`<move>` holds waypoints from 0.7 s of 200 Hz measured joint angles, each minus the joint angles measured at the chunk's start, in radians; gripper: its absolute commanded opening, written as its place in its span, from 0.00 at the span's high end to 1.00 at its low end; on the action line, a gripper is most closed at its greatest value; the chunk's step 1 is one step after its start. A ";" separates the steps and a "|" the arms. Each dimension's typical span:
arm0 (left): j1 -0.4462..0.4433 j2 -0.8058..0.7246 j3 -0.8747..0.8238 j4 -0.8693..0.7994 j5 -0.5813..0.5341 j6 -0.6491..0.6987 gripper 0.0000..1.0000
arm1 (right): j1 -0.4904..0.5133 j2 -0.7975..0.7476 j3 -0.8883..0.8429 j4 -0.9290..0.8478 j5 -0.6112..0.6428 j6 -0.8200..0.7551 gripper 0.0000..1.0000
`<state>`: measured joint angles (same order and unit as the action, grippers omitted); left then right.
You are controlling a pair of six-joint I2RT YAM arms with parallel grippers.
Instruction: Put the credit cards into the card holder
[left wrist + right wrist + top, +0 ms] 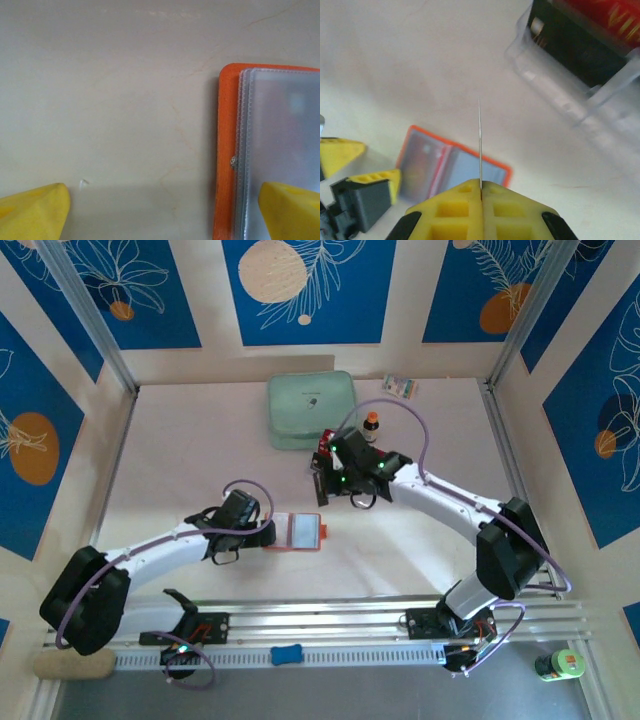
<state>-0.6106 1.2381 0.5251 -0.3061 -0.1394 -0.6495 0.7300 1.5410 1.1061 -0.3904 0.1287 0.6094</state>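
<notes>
Card holder [297,531] lies open on the tabletop [125,100], left end effector [162,207] spread astride its edge, seemingly to steady it; right end effector [481,192] pinches one card [480,140] edge-on for slotting in.

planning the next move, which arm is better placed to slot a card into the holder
Right. The right gripper is shut on a card, with the open holder ahead of it. The left gripper is open with no card, straddling the holder's edge, so it probably suits steadying.
</notes>
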 measured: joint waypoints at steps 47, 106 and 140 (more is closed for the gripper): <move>0.000 0.000 -0.002 -0.016 -0.001 -0.007 0.04 | 0.079 0.035 -0.250 0.391 -0.080 0.282 1.00; 0.000 0.000 -0.010 -0.024 -0.005 -0.007 0.03 | 0.127 0.095 -0.351 0.660 -0.050 0.440 1.00; 0.000 0.000 -0.010 -0.024 -0.007 -0.007 0.04 | 0.132 0.095 -0.378 0.721 -0.018 0.467 1.00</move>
<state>-0.6106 1.2381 0.5148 -0.3302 -0.1467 -0.6567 0.8619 1.6363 0.7277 0.3305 0.1112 1.0760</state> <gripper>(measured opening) 0.964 0.061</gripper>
